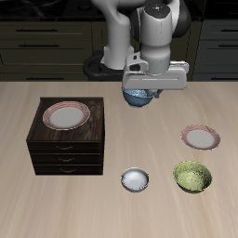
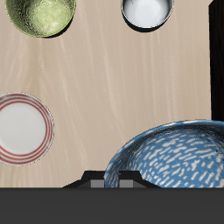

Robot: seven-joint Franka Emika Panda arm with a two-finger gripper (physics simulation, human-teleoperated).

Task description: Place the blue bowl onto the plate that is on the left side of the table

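Note:
The blue bowl (image 1: 138, 98), mottled blue and white, hangs from my gripper (image 1: 149, 90) above the table, toward the back. The gripper is shut on its rim. In the wrist view the bowl (image 2: 171, 157) fills the area close to the camera, and the fingers are visible at the bottom. The plate on the left side of the table (image 1: 201, 138) is white with a pink-red rim and lies flat and bare, nearer the front edge than the bowl. It also shows in the wrist view (image 2: 22, 129), apart from the bowl.
A dark wooden drawer cabinet (image 1: 67, 144) carries a second pink-rimmed plate (image 1: 65, 115) on top. A plain white-grey bowl (image 1: 135, 178) and a green-yellow bowl (image 1: 192, 176) sit near the front edge, also seen in the wrist view (image 2: 146, 10) (image 2: 39, 13).

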